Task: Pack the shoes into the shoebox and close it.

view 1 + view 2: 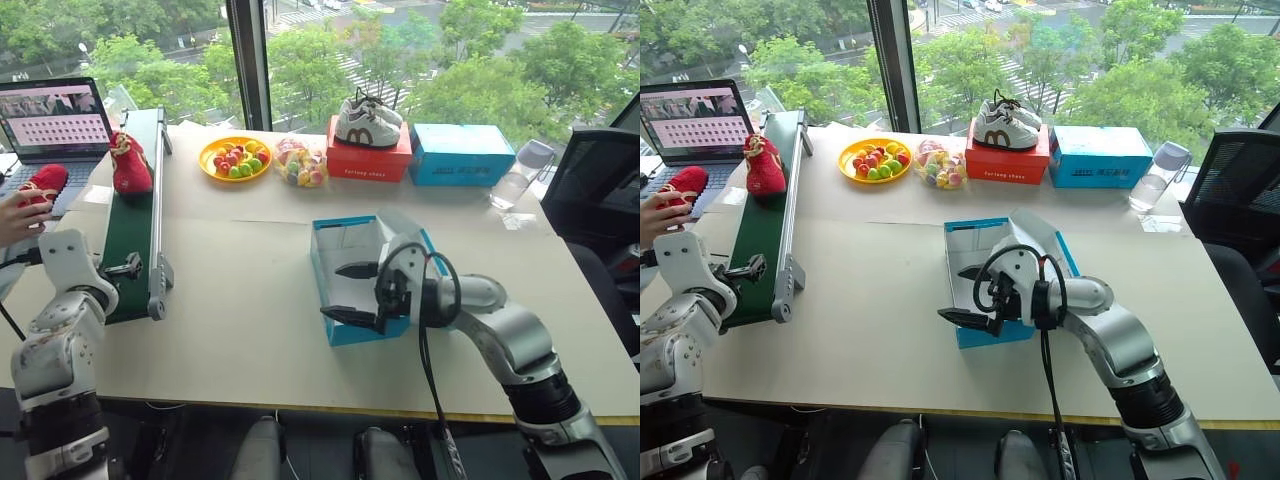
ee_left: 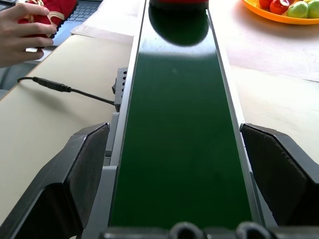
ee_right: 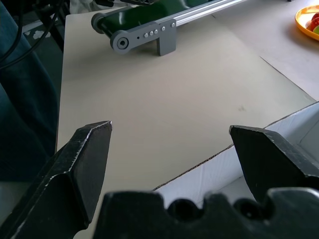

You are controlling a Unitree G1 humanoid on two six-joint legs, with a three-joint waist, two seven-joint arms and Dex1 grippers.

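One red shoe [image 1: 130, 167] stands on the far part of the green conveyor belt [image 1: 133, 225]; its edge shows in the left wrist view [image 2: 179, 2]. A person's hand [image 1: 15, 218] holds the other red shoe [image 1: 45, 182] beside the laptop. The blue shoebox [image 1: 345, 240] sits open mid-table, pale inside, its lid tilted back. My right gripper [image 1: 335, 290] hangs open at the box's near left corner, one finger over the inside, nothing held. My left gripper [image 2: 173, 129] is open at the belt's near end, looking along it.
Along the far edge stand a yellow fruit plate [image 1: 234, 158], a sweets bag [image 1: 300, 162], a red box [image 1: 368, 160] bearing white sneakers [image 1: 368, 122], a plainer blue box [image 1: 462, 155] and a bottle [image 1: 520, 175]. A laptop [image 1: 55, 120] is far left, a black chair [image 1: 600, 190] right.
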